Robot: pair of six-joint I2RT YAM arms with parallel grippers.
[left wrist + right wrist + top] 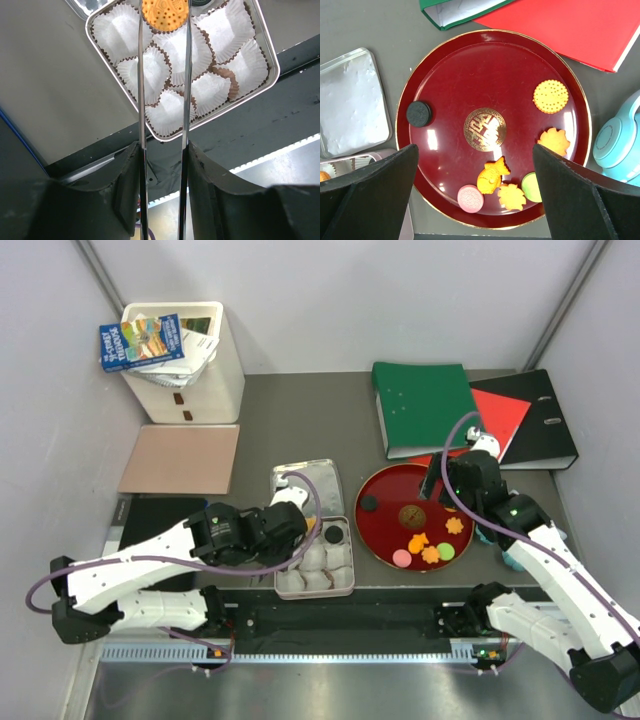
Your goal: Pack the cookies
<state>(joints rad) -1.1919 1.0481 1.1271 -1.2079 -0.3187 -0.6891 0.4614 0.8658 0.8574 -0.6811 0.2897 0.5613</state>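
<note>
Fingers [141, 75] of my left gripper [164, 12] open towards a round orange cookie [165, 15] in the tin [220, 108] of white paper cups [150, 70]. My right gripper [474, 165] hangs wide open over the red plate [470, 65], holding nothing. Seven cookies lie on that plate: four orange [550, 96], one black [418, 113], one pink [470, 198], one green [532, 187].

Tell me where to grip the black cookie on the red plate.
Take the black cookie by its round edge, from straight above: it lies flat, alone. It sits close to the red plate's rim, so probably set the jaws along that rim.
</note>
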